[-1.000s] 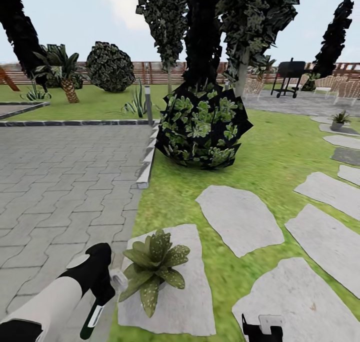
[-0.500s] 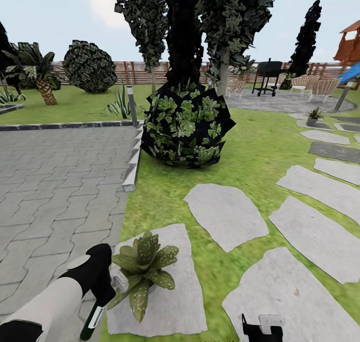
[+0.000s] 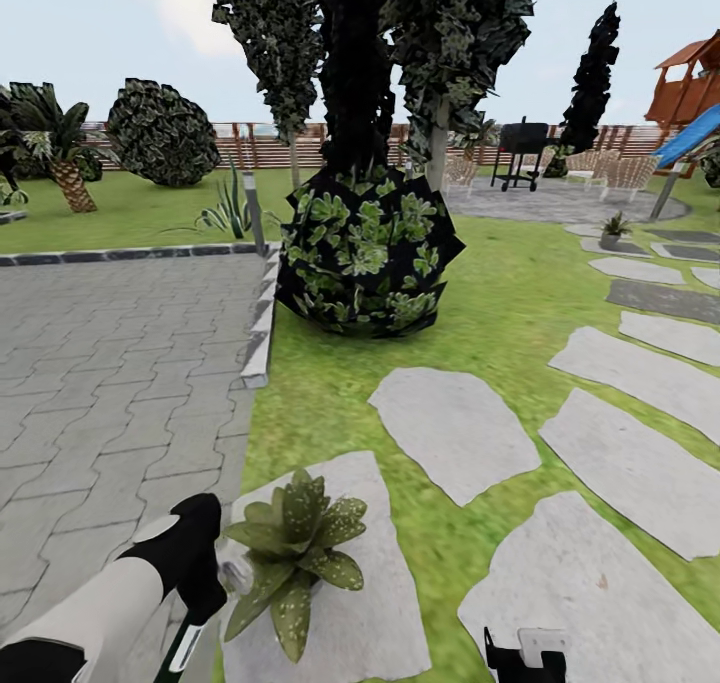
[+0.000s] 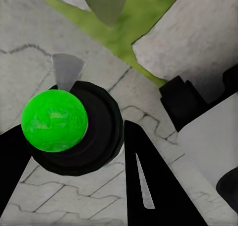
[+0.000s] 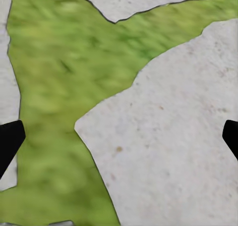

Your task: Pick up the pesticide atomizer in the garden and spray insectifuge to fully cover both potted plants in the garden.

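My left gripper (image 3: pixel 203 581) is shut on the pesticide atomizer (image 3: pixel 186 647), whose dark green and white body hangs below the hand. Its pale nozzle tip (image 3: pixel 238 575) sits right at the leaves of the near potted plant (image 3: pixel 295 553). Whitish insectifuge specks (image 3: pixel 345 511) dot those leaves. In the left wrist view the atomizer (image 4: pixel 74 127) shows as a black round body with a bright green top between the black fingers (image 4: pixel 148 186). A second small potted plant (image 3: pixel 611 229) stands far off on the right stepping stones. My right gripper (image 5: pixel 119 137) is open over a stone.
A big round dark-leaved bush (image 3: pixel 365 253) stands ahead beside a grey paved area (image 3: pixel 110 363) with a raised kerb (image 3: pixel 262 323). Stepping stones (image 3: pixel 455 433) cross the lawn to the right. A grill (image 3: pixel 522 148), chairs, a fence and a playground slide (image 3: pixel 690 133) lie beyond.
The whole view has swung to the right, bringing the playground into sight at the right edge. The left gripper still holds the atomizer beside the near plant.
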Available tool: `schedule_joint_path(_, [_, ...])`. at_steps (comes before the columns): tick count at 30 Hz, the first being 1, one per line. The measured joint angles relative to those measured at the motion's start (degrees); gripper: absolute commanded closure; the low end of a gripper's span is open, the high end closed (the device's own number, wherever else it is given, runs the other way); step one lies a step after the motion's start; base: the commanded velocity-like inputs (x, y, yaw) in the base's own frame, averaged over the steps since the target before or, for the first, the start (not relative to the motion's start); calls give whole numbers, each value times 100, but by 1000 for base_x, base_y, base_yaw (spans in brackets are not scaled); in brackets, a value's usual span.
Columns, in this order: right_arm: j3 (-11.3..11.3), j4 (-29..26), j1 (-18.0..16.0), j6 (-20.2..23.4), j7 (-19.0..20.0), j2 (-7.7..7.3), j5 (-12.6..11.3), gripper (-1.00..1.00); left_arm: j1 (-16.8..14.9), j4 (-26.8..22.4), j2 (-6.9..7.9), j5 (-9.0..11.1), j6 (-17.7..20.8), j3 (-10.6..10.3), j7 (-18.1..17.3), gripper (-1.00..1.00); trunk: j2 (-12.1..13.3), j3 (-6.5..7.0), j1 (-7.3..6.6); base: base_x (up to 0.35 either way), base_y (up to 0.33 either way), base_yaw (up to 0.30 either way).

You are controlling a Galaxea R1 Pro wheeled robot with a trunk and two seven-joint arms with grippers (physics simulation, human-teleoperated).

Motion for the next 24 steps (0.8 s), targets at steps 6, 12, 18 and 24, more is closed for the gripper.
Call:
schedule_joint_path(6, [-2, -2, 2, -1, 0, -2, -1, -100, -15, -5, 5, -28, -28, -40, -79, 100, 0, 0, 0, 0, 2, -263])
schedule_joint_path(12, [2, -1, 1, 0, -1, -1, 0, -100, -12, 100, 98, -33, -56, -137, -239, 100, 0, 0, 0, 0, 0, -248])
schedule_joint_path(18, [2, 0, 0, 0, 0, 3, -1, -100, -9, 208, 147, -38, -75, -172, -473, 100, 0, 0, 0, 0, 31, -16])
schedule_joint_path(24, [1, -1, 1, 2, 9, 4, -2, -100, -11, 152, 200, -50, -73, -174, -456, 100, 0, 0, 0, 0, 278, -52])
